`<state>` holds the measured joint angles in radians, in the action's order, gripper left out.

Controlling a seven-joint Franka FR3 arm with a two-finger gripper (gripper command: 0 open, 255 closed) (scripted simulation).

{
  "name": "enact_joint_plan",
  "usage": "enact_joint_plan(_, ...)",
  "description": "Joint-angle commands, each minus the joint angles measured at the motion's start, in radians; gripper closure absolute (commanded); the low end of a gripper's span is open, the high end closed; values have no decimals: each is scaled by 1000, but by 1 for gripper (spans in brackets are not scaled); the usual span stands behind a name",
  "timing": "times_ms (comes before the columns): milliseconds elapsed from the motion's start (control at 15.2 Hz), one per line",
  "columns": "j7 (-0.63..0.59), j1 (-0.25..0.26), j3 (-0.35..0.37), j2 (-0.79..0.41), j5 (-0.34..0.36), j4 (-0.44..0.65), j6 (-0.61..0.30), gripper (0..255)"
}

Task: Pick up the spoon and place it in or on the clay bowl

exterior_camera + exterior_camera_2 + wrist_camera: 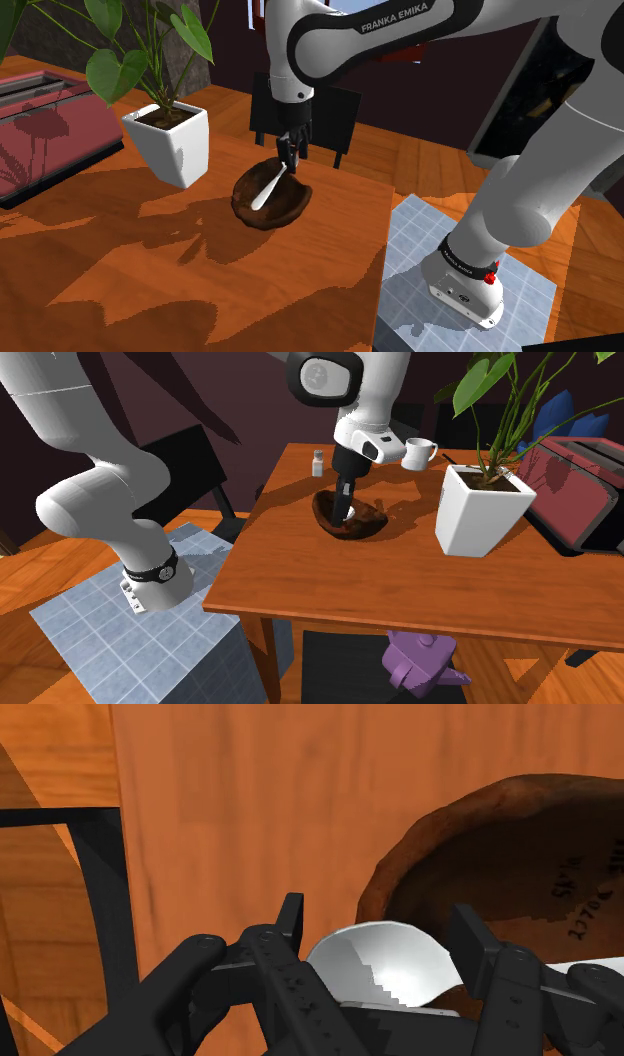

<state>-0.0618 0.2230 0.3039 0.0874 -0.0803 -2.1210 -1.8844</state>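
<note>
Gripper (289, 158) pinches the white spoon (268, 188) across its scoop, with the spoon's low end inside the brown bowl (290, 213). Risk: the hold sits near the bowl's rim, so letting go there could tip the spoon out.

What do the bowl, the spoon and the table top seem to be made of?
The bowl: rough, matte dark brown, uneven rim, probably clay. The spoon: smooth white-grey; metal or ceramic, unclear. The table top: orange-brown with grain streaks, looks like varnished wood.

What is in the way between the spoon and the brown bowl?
Nothing that I can see. The spoon slants down from the gripper into the bowl, and its lower end is inside.
</note>
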Motion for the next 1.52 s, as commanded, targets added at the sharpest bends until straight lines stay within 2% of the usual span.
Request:
enact_joint_plan(0,0,0,0,-2,1,-3,-6,255)
enact_joint_plan(330,0,0,0,-2,1,-3,-5,255)
enact_joint_plan(396,0,0,0,-2,1,-3,-5,0)
enact_joint_plan(726,0,0,0,-2,1,-3,-5,0)
enact_joint_plan(990,0,-4,-5,5,3,117,122,0)
enact_joint_plan(1452,0,-4,-5,5,3,117,122,0)
